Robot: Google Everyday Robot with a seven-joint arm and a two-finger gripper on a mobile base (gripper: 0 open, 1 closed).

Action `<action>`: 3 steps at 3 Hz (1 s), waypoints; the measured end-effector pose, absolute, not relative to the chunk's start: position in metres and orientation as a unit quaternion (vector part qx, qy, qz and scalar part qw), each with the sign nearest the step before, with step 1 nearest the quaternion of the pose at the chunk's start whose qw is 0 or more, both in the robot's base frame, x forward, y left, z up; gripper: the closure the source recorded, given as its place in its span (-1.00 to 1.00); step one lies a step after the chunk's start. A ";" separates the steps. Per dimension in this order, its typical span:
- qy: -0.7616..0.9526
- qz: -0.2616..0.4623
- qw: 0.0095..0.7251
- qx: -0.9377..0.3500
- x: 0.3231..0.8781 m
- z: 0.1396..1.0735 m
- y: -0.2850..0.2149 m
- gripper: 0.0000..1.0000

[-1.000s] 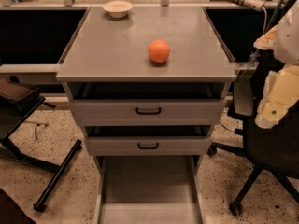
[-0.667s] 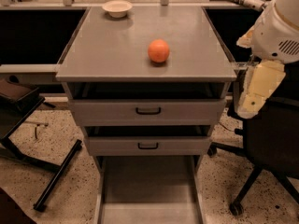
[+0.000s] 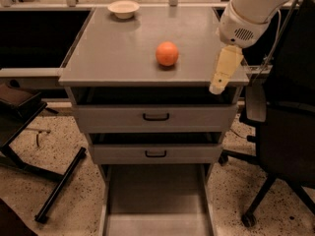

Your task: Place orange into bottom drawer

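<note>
Camera view: the gripper [image 3: 222, 75] hangs at the cabinet top's [image 3: 118, 53] front-right corner; whether it is clenched, I cannot tell. The orange [image 3: 167, 53] rests mid-top, apart. The bottom drawer [image 3: 155, 200] stands open below, a chair [image 3: 288, 132] close on the right.

Your gripper [image 3: 217, 86] hangs at the front right corner of the cabinet top [image 3: 118, 58], with bare grey surface between it and the orange [image 3: 167, 53]; the bowl [image 3: 123, 8] sits well apart at the back left. Below, the bottom drawer [image 3: 155, 195] is pulled out and open from above, its back end under the two upper drawers [image 3: 156, 117]. A black chair [image 3: 283, 132] crowds the right side, and a black stand leg [image 3: 60, 185] lies on the floor at left.
</note>
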State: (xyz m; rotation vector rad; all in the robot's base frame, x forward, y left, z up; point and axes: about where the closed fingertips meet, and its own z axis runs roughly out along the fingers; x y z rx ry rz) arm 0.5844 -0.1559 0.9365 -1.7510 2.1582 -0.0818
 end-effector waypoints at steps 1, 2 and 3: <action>0.764 -0.029 0.180 -0.620 0.584 0.937 -0.156 -1.00; 0.766 -0.031 0.198 -0.611 0.599 0.935 -0.149 -1.00; 0.763 -0.039 0.223 -0.605 0.633 0.933 -0.129 -1.00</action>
